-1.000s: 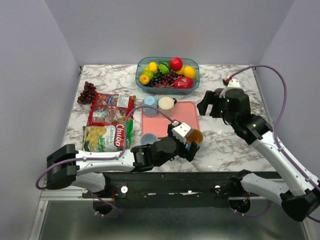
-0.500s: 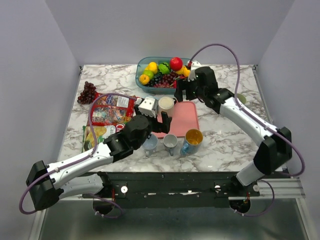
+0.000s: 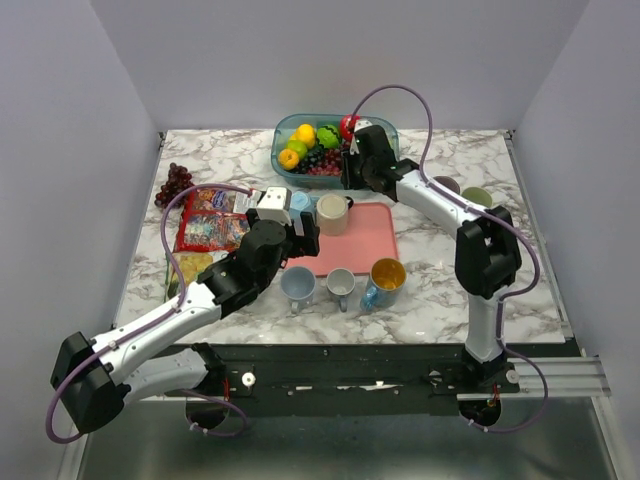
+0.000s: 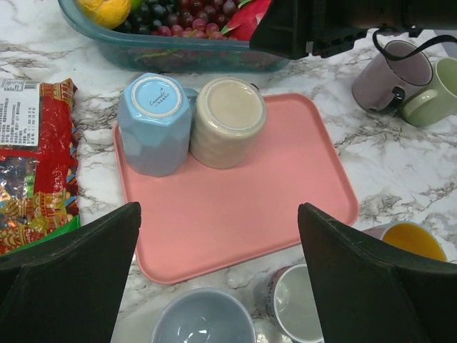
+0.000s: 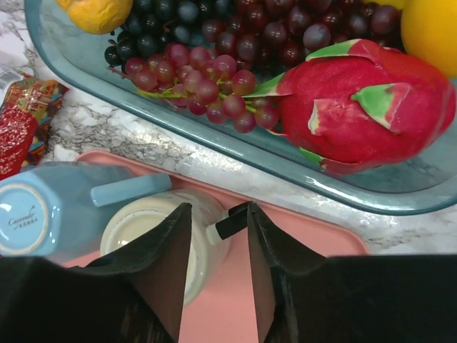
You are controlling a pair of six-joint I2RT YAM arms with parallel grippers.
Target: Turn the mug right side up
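Mugs total seven: two upside down, five upright. The two upside-down ones are the cream mug (image 4: 227, 121) and the blue mug (image 4: 156, 121). They touch side by side in the far-left corner of one pink tray (image 4: 285, 186), which lies mid-table, nearer the far edge. The cream mug's handle points toward the right edge.

My right gripper (image 5: 219, 211) hangs over the far edge of the tray, by the bin. The fingers are nearly together with only a narrow gap. The cream mug's handle shows in that gap; I can't tell if I touch it. Nothing is lifted.

My left gripper (image 4: 219, 214) is spread wide and holds nothing. It hovers over the near-left part of the tray.

Three upright mugs stand in a row between the tray and the near edge: a pale blue mug (image 3: 298, 285), a grey mug (image 3: 341, 283) and an orange-lined mug (image 3: 386, 276). Two more upright, a purple mug (image 4: 389, 75) and a green mug (image 4: 435, 93), stand side by side toward the right edge.

One teal fruit bin (image 3: 278, 140) sits at the far edge. It holds one dragon fruit (image 5: 364, 107), dark grapes and round fruit. One loose grape bunch (image 3: 175, 185) lies near the left edge. The snack packets (image 3: 210, 230) lie left of the tray; my arm partly covers them, so no count.
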